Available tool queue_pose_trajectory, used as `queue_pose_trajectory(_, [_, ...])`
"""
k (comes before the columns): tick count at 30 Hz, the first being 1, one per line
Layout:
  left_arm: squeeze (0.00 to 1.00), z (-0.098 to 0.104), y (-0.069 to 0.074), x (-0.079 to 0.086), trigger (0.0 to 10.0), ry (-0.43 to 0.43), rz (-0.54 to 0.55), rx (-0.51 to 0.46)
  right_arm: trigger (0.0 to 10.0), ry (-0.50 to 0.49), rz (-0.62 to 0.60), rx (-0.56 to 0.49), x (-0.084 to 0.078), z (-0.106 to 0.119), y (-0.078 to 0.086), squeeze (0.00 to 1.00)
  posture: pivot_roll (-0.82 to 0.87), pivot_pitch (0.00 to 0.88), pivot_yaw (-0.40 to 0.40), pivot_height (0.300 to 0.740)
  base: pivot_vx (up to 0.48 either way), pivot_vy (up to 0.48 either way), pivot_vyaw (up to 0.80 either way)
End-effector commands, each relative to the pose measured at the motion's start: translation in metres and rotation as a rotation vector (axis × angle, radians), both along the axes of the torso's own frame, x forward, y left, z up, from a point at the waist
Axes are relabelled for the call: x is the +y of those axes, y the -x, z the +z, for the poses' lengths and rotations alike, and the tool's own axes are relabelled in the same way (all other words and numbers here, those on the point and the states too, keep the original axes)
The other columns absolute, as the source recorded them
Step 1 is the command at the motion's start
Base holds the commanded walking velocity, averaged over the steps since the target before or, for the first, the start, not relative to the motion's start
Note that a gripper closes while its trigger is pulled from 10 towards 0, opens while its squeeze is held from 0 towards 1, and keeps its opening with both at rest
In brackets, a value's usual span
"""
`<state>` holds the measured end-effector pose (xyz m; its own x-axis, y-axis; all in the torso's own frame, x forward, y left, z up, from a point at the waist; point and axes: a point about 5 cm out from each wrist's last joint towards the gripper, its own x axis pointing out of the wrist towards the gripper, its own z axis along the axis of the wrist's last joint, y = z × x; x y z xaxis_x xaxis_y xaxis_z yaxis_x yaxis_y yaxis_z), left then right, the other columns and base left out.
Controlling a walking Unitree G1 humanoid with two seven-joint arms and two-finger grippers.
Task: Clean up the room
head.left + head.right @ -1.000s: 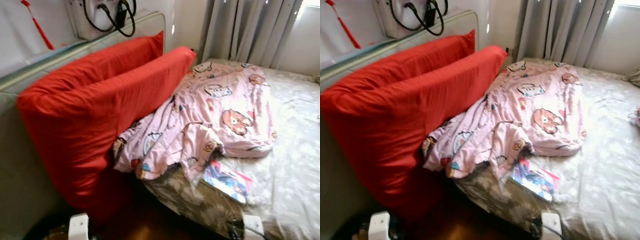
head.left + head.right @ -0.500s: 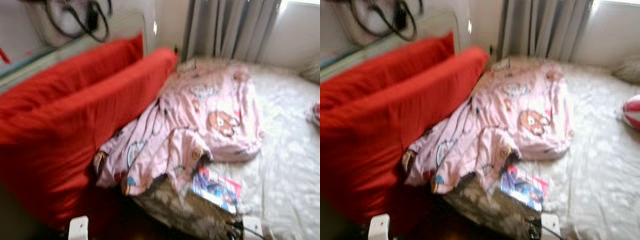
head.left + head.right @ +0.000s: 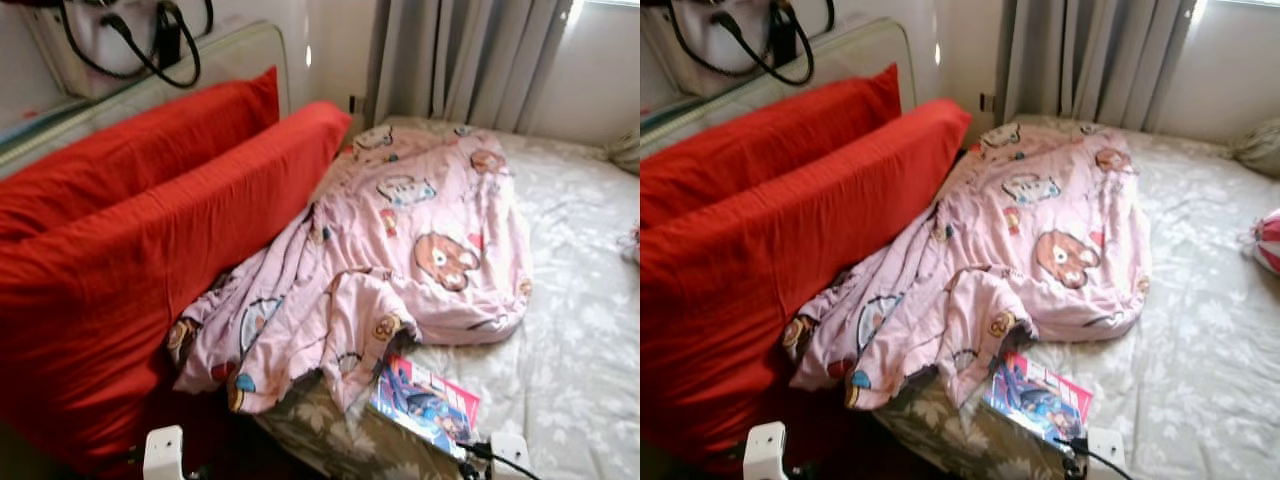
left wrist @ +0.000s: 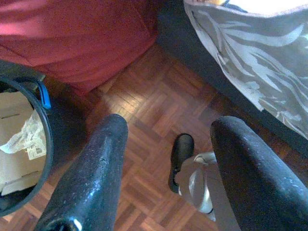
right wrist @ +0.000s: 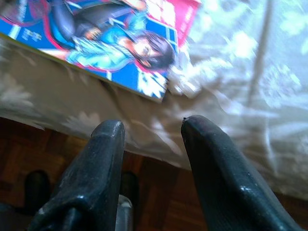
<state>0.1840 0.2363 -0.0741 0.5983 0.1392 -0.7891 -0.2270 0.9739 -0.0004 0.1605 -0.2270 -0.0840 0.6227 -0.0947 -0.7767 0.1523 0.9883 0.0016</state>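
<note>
A crumpled pink cartoon-print blanket (image 3: 400, 250) lies across the bed (image 3: 580, 330), its near end hanging over the bed's edge. A colourful comic book (image 3: 425, 400) rests on the grey floral sheet by the near edge, just beside the blanket. Two large red pillows (image 3: 150, 250) lean against the headboard on the left. My right gripper (image 5: 151, 127) hangs open just above the bed's edge, with the comic book (image 5: 110, 38) close beyond its fingertips. My left gripper (image 4: 166, 132) is open over the parquet floor (image 4: 144, 120), holding nothing.
A dark bin (image 4: 19, 144) with paper and wrappers stands on the floor beside the red pillow. Grey curtains (image 3: 460, 60) hang behind the bed. A red-and-white object (image 3: 1268, 240) lies at the bed's right edge. Black cables (image 3: 150, 40) hang above the headboard.
The camera has swung to the right and steadied, so the pillows sit further left and the comic book is nearer the middle. Nothing on the bed has moved.
</note>
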Motion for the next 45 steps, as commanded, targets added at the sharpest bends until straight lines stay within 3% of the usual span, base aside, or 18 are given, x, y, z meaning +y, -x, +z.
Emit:
queue_pose_trajectory(1, [0.00,-0.001,0.003,0.002,10.0,0.003,0.008,0.005,10.0,-0.002,-0.011,0.006,-0.001,-0.001,0.004,0.00,0.06,0.000,0.025,0.740,0.000,0.000,0.00])
queue_pose_trajectory(21, [0.00,0.000,0.002,0.002,10.0,0.005,0.018,-0.009,10.0,-0.010,-0.017,-0.003,-0.001,-0.001,0.003,0.00,0.06,0.000,0.022,0.740,0.000,-0.194,0.00])
queue_pose_trajectory(38, [0.00,0.003,-0.001,0.003,10.0,-0.002,0.041,-0.064,10.0,-0.054,-0.016,-0.110,0.002,0.004,-0.003,0.00,0.06,0.000,0.026,0.740,0.000,0.000,0.00])
queue_pose_trajectory(45, [0.00,0.007,-0.005,0.003,10.0,-0.008,0.051,-0.155,10.0,-0.079,-0.019,-0.198,0.002,0.009,-0.005,0.00,0.06,0.000,0.012,0.740,0.000,0.000,0.00])
